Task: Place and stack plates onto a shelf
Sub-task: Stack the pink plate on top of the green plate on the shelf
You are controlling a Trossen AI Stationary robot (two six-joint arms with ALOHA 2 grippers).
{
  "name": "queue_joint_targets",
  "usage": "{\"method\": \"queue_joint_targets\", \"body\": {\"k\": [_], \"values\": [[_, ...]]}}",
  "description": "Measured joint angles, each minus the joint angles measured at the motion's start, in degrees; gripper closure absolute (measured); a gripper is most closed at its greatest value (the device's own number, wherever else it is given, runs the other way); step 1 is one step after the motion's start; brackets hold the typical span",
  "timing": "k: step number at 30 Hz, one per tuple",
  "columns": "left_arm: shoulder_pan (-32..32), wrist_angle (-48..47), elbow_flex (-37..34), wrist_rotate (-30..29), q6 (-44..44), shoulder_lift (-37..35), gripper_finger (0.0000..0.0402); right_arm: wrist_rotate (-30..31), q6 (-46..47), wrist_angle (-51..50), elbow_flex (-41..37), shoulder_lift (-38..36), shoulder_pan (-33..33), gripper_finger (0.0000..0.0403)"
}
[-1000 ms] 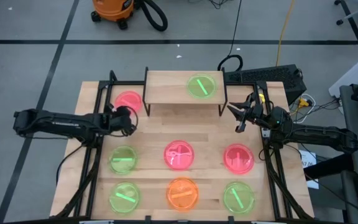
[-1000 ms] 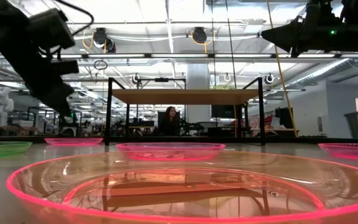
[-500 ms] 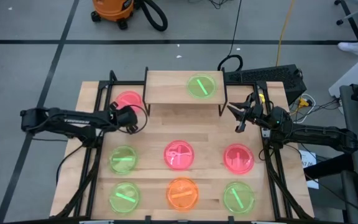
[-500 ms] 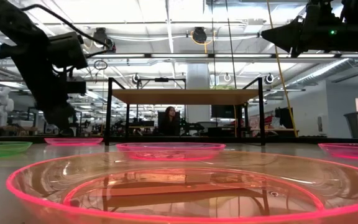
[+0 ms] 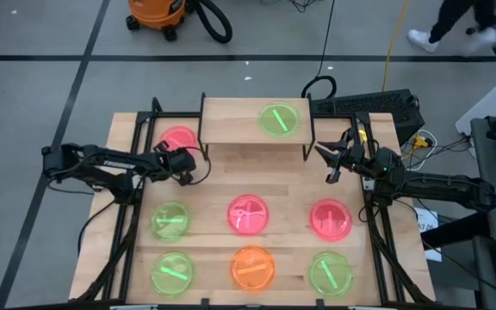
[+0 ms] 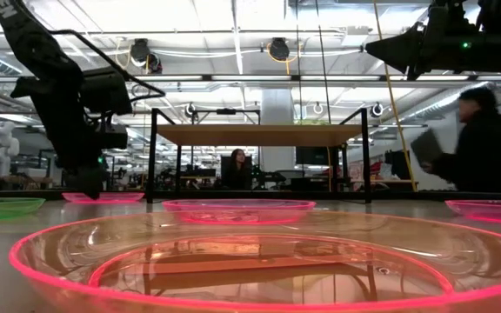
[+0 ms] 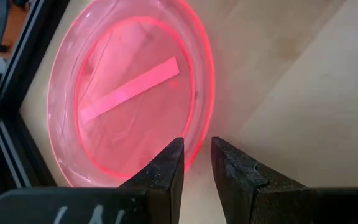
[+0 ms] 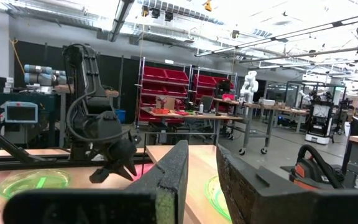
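Left hand (image 7: 196,155) moved over pink plate (image 7: 129,93); no writing legible.

Wood table (image 5: 291,176), mid-frame: 7 plates on it — pink (image 5: 177,139) upper left, row green (image 5: 170,220)/pink (image 5: 248,214)/pink (image 5: 330,219), bottom row green (image 5: 171,275)/orange (image 5: 253,267)/green (image 5: 330,273). Shelf (image 5: 231,120) top centre w/ 1 green plate (image 5: 280,119).

Orange shop vacuum with black hose (image 5: 158,15) on grey floor, left of centre beyond the light-wood counter (image 5: 291,185). Yellow cable (image 5: 392,47) trails far right. A walking person (image 6: 481,143) passes at right; red storage bins (image 8: 176,84) line the background.
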Motion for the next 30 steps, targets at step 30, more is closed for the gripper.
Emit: {"method": "queue_joint_targets", "body": {"k": [30], "values": [[5.5, 4.2, 0.0, 1.7, -0.4, 1.3, 0.0397, 0.0, 0.0, 0.0, 0.0, 0.0, 0.0, 0.0332]]}}
